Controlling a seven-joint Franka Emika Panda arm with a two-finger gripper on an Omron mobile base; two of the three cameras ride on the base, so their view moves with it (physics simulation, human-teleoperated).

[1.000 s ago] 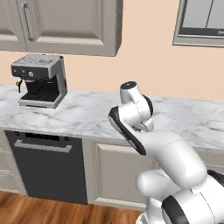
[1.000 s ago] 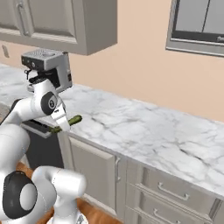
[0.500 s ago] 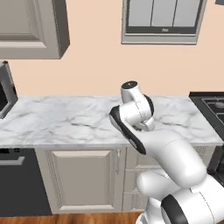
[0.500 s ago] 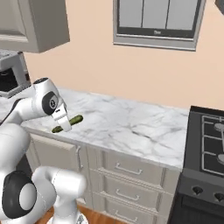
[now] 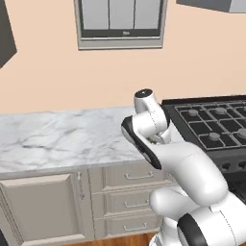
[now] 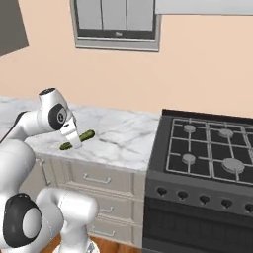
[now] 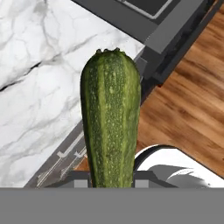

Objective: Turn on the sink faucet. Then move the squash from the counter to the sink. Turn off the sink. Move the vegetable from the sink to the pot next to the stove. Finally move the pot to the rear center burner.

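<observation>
My gripper [image 6: 74, 142] is shut on the squash [image 6: 80, 139], a slim dark green vegetable held level above the front edge of the white marble counter [image 6: 118, 138]. In the hand view the squash [image 7: 111, 122] rises from between the two fingertips of the gripper [image 7: 111, 179], over the counter edge [image 7: 39, 78] and the wooden floor [image 7: 192, 105]. The black stove [image 6: 207, 143] with its grates stands to the right of the gripper. In the left base view my own arm hides the gripper. The sink, its faucet and the pot are out of view.
The stove [image 5: 211, 125] adjoins the counter [image 5: 57, 139] at the right. Grey cabinet drawers [image 5: 125, 192] run below the counter. A framed window is set in the wall above. The stove's corner [image 7: 144, 22] lies just past the squash tip.
Both base views have shifted: the base has driven right along the counter. The coffee machine has left the picture and the stove has come in. The gripper still holds the squash.
</observation>
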